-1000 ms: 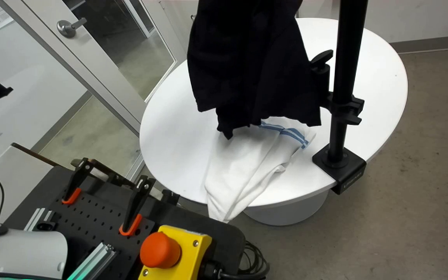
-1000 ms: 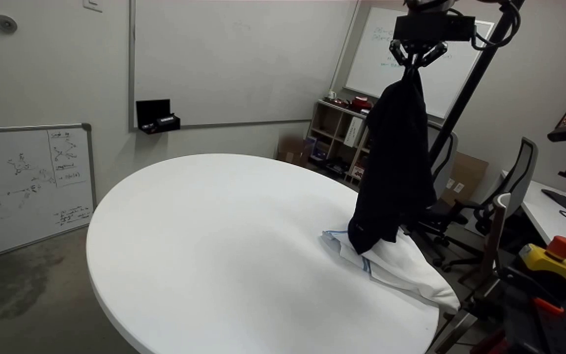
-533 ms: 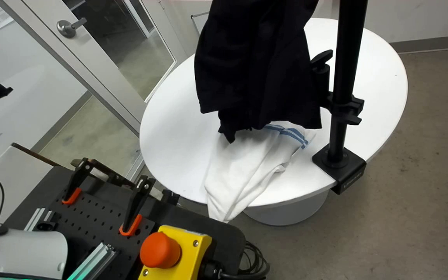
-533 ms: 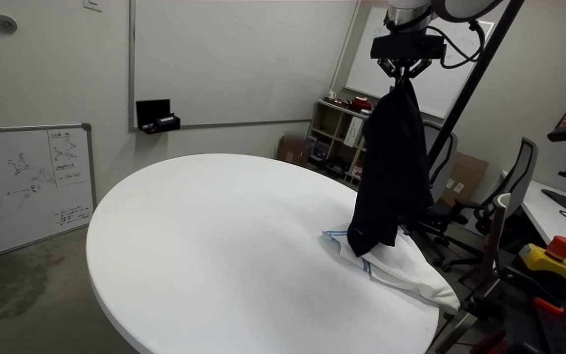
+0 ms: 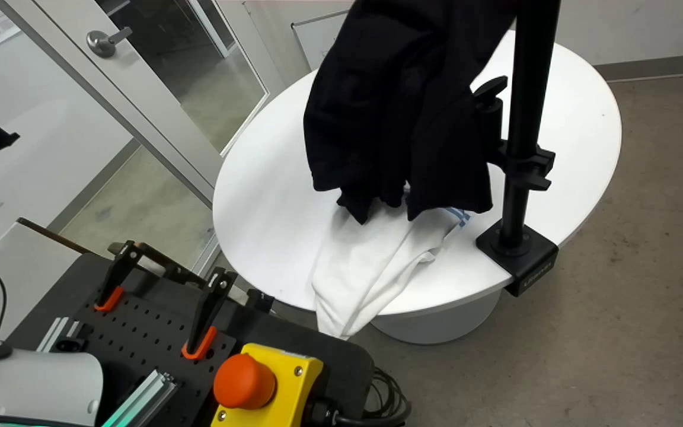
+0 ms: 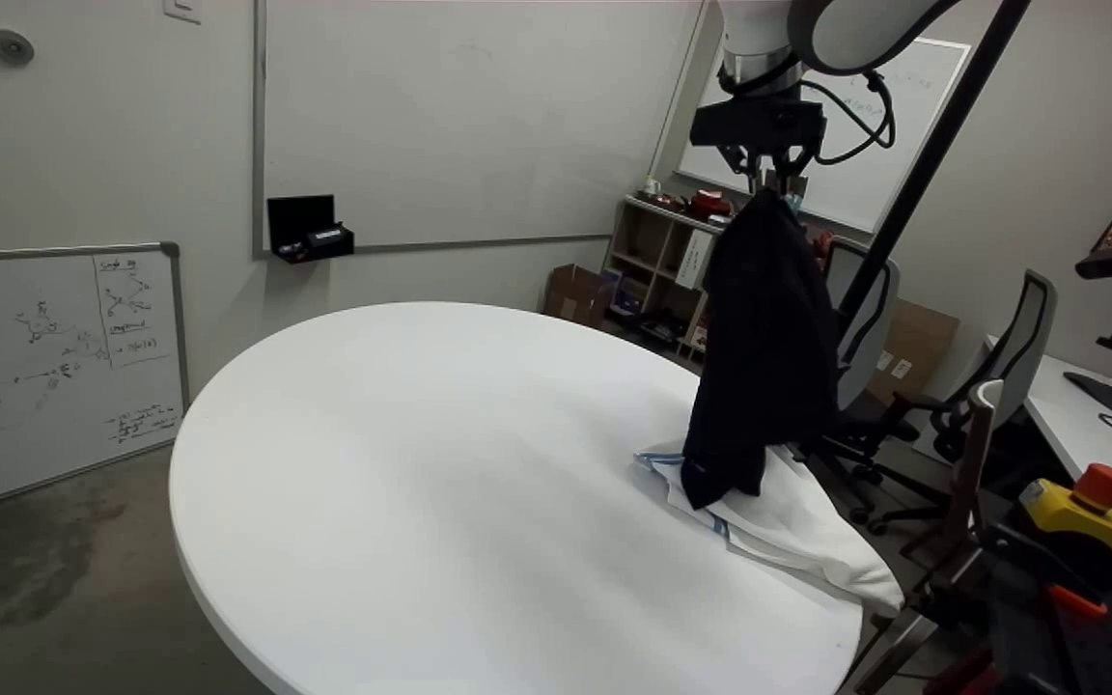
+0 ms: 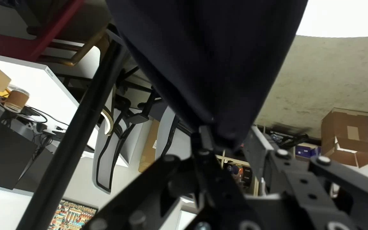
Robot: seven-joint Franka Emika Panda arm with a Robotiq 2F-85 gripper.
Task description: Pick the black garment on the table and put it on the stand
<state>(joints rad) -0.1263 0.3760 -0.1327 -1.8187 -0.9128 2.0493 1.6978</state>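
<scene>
The black garment [image 5: 389, 112] hangs down over the white round table [image 5: 264, 190], its lower hem at a white cloth. It also shows in an exterior view [image 6: 759, 338] and in the wrist view [image 7: 209, 60]. My gripper [image 6: 772, 181] is above the garment's top. In the wrist view the fingers [image 7: 230, 133] are apart, with the garment's top between them and a gap on the right finger's side. Contact with the left finger is unclear. The black stand [image 5: 524, 101] is clamped to the table edge; its pole [image 6: 942, 135] is close to the garment. Whether they touch is unclear.
A white cloth with blue stripes [image 5: 371, 267] lies under the hem and hangs over the table edge. A black clamp [image 5: 490, 112] juts from the pole. A yellow emergency-stop box [image 5: 282, 379] stands on the robot's bench. Office chairs [image 6: 870, 328] stand behind the table.
In the exterior views my gripper has come down and the garment has shifted sideways and lower. The fingers, close together on the garment before, are now spread apart.
</scene>
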